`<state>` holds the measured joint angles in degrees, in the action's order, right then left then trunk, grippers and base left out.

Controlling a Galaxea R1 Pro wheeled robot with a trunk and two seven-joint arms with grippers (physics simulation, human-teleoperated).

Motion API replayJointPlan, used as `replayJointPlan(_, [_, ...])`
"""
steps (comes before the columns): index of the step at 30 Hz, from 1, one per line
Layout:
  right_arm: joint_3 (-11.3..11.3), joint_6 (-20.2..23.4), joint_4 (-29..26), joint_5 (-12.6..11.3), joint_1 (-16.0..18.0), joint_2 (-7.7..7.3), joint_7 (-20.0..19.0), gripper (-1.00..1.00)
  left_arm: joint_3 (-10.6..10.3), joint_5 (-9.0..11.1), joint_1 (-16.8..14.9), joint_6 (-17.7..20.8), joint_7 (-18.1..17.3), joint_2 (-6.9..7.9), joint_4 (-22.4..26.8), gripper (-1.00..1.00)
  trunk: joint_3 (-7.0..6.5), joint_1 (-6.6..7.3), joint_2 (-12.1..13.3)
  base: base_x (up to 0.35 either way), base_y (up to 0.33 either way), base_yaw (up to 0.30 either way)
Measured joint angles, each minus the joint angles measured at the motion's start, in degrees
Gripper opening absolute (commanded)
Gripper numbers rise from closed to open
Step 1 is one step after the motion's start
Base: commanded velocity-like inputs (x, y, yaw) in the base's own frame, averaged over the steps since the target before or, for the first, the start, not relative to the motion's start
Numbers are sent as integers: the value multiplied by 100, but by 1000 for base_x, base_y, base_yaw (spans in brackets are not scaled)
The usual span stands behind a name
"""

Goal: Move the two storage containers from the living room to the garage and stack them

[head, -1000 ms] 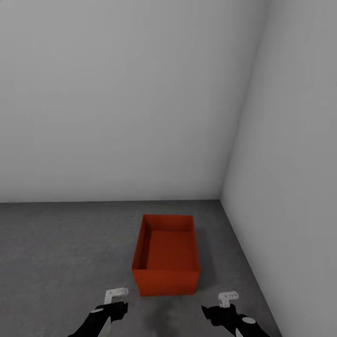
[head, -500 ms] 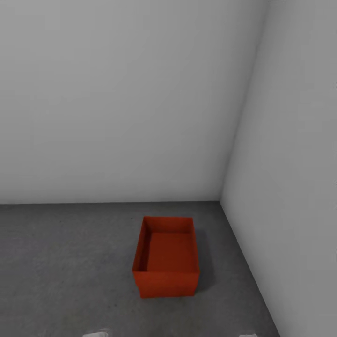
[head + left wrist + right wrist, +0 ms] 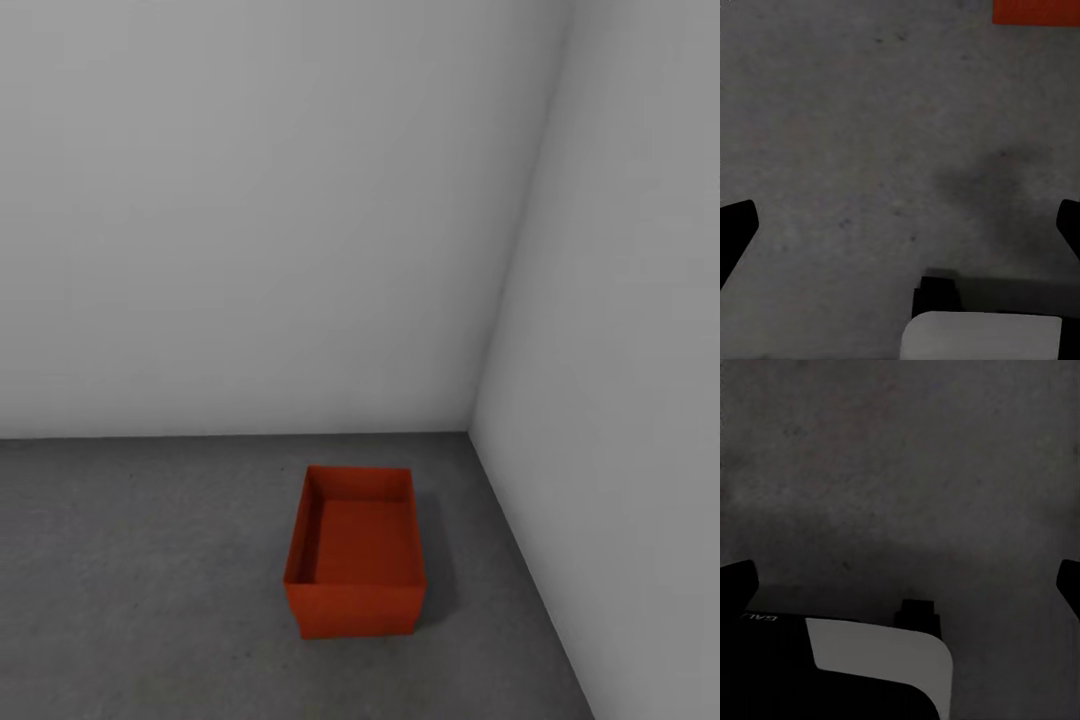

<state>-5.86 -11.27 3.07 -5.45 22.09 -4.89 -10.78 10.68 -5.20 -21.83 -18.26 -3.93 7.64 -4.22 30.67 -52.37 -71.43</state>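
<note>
One orange-red storage container (image 3: 357,548) stands open-topped and empty on the dark grey concrete floor (image 3: 140,580) of the garage, close to the corner of two pale walls. A corner of that container (image 3: 1035,11) shows in the left wrist view. My left gripper (image 3: 900,225) is open over bare concrete, its dark fingertips (image 3: 735,229) spread to the frame's sides. My right gripper (image 3: 900,581) is open too, fingertips (image 3: 736,581) wide apart above the floor, holding nothing.
A pale grey wall (image 3: 250,220) runs behind the container and another wall (image 3: 630,400) closes in on the right, meeting in a corner. Open concrete stretches to the left of the container. A white and black part of the robot (image 3: 870,667) shows below the right wrist.
Both arms have dropped out of the head view's lower edge. The container sits slightly lower in the picture as the view shifted; it stays put on the floor.
</note>
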Motion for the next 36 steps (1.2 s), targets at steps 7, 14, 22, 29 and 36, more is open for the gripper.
replayJointPlan(7, [-3, 0, 7, -3, -4, 37, 0, 100, -8, -14, 19, 19, 114, -122, -9, 100, -126, 154, 281, 0, 0, 0])
replayJointPlan(14, [0, 0, 9, -3, -4, 48, 0, 100, -2, -13, 57, 17, 419, -131, -9, 100, -252, 308, 562, 0, 0, 0])
replayJointPlan(22, [-3, 0, 9, -4, -4, 49, 0, 100, -5, -13, 74, 12, 492, -187, -9, 100, -395, 483, 883, 0, 0, 0])
replayJointPlan(29, [-2, 0, 9, -3, -4, 49, 0, 100, -3, -13, 75, 4, 489, -193, -9, 100, -521, 637, 1164, 0, 0, 0])
replayJointPlan(36, [-2, 0, 9, -5, -4, 49, 0, 100, -3, -13, 75, -8, 480, -201, -9, 100, -647, 791, 1445, 0, 0, 0])
